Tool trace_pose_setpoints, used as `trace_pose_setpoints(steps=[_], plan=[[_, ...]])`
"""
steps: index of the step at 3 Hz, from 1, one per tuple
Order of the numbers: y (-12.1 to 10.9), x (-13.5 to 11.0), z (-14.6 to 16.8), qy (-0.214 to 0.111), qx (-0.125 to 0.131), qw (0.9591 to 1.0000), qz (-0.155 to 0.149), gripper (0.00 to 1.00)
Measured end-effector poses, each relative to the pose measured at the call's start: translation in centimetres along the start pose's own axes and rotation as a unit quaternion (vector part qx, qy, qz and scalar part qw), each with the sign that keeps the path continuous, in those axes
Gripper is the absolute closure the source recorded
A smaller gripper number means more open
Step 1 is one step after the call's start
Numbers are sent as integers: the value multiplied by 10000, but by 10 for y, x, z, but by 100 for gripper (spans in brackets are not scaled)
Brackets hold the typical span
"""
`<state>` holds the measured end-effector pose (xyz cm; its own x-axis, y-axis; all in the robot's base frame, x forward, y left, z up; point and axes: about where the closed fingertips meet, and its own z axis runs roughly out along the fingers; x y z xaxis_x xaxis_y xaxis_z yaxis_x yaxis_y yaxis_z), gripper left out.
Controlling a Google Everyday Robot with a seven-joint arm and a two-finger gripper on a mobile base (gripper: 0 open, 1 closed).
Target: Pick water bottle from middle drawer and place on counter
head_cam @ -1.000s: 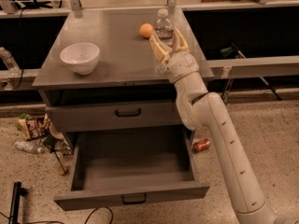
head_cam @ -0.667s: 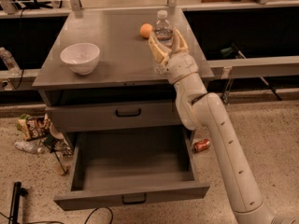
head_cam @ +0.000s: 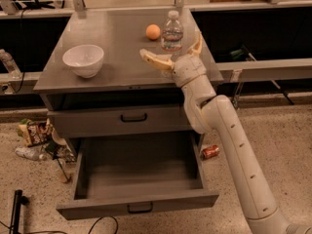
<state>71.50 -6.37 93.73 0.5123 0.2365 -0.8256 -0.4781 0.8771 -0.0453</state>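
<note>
Gaping fingers (head_cam: 155, 61) flanking water bottle (head_cam: 172, 32) on counter (head_cam: 117, 38)

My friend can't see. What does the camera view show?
A water bottle stands upright on the grey counter, and the robot's open gripper is right in front of it, one finger out to each side. A white bowl and an orange sit there too. The drawer below is pulled open.

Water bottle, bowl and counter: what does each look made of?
Water bottle: clear plastic, with a see-through ribbed body and a white cap. Bowl: glossy white, likely ceramic or plastic; cannot tell which. Counter: matte grey, probably metal or laminate, with soft dull reflections. The gripper sits at the bottle's mid-height, jaws spread open.
</note>
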Motion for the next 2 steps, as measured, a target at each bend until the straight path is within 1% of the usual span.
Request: trace_pose_setpoints(steps=[1,2], plan=[[1,-10,3,-25,-107,9999,-130,0],[3,-41,-1,53,-206,9990,-394,0]])
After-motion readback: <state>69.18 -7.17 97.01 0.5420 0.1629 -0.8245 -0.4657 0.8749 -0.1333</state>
